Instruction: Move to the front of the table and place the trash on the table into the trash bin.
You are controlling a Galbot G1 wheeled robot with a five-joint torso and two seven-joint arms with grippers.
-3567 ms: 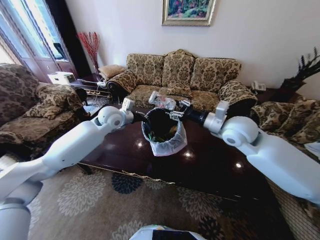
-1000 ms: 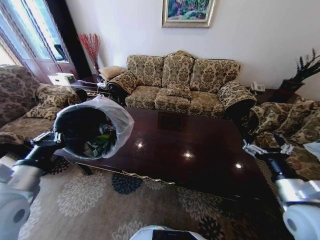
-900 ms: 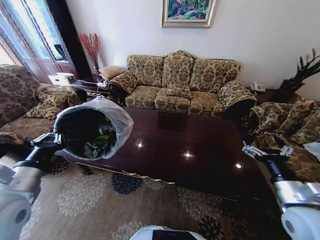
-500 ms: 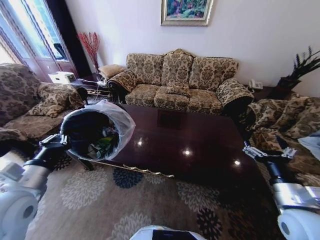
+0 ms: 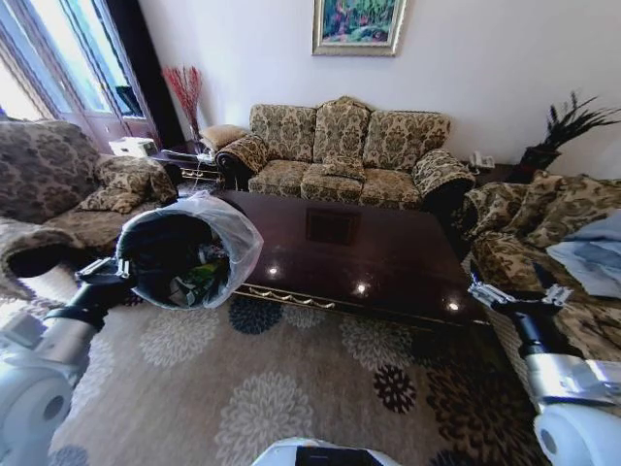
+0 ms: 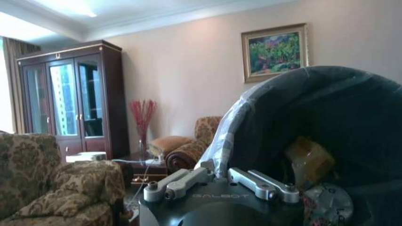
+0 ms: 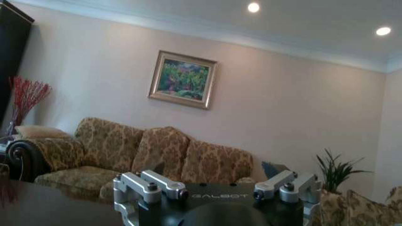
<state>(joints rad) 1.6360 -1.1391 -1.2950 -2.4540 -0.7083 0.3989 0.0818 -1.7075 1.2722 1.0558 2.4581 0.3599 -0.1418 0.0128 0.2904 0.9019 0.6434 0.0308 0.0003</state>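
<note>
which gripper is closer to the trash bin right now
Left. The left gripper holds the trash bin by its rim, off the table's left end. The right gripper is open, beyond the table's right end.

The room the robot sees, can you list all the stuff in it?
Dark glossy reddish-brown wooden coffee table: one, centre of room.
Round black trash bin with translucent white bag liner: one, tilted, held up at the left, off the table's near-left corner.
Trash: several pieces, green and mixed colours, inside the bin.
Patterned tan sofa: one, behind the table.
Patterned armchair: one, left side.
Framed painting: one, green, on the wall.
Red twigs: one bunch, far-left corner.
Floral rug: one, brown, under the table.
Left end effector: gripping the bin's rim.
Right end effector: open, at the right, off the table's near-right corner.
</note>
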